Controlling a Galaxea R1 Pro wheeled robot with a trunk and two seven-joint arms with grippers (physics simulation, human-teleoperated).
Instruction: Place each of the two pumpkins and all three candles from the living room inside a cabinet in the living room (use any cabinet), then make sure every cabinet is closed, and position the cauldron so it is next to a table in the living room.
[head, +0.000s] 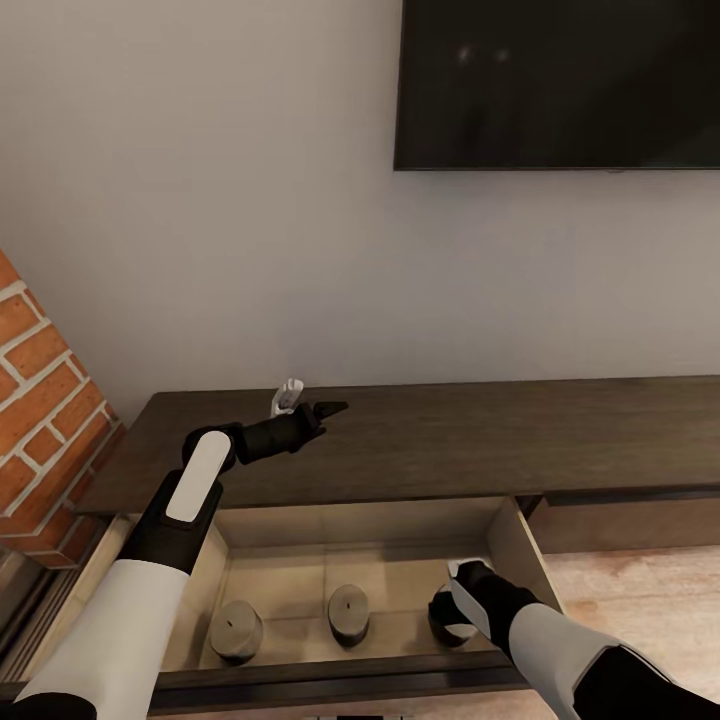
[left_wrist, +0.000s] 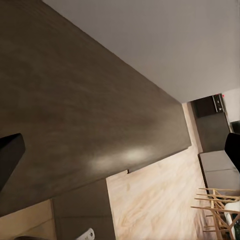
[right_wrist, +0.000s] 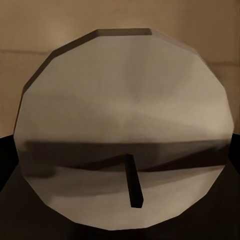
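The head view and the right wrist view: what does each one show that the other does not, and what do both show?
The head view alone shows the open drawer of the cabinet, two candles standing apart in it, the left gripper over the cabinet top, the television and the brick wall. The right wrist view alone shows a third candle close up, its flat top and dark wick. Both show the drawer's pale inside.

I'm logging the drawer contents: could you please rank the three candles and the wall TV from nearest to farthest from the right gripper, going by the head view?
1. Right candle, directly at the right gripper.
2. Middle candle, mid-drawer.
3. Left candle, at the drawer's left end.
4. TV, up on the wall above the cabinet.
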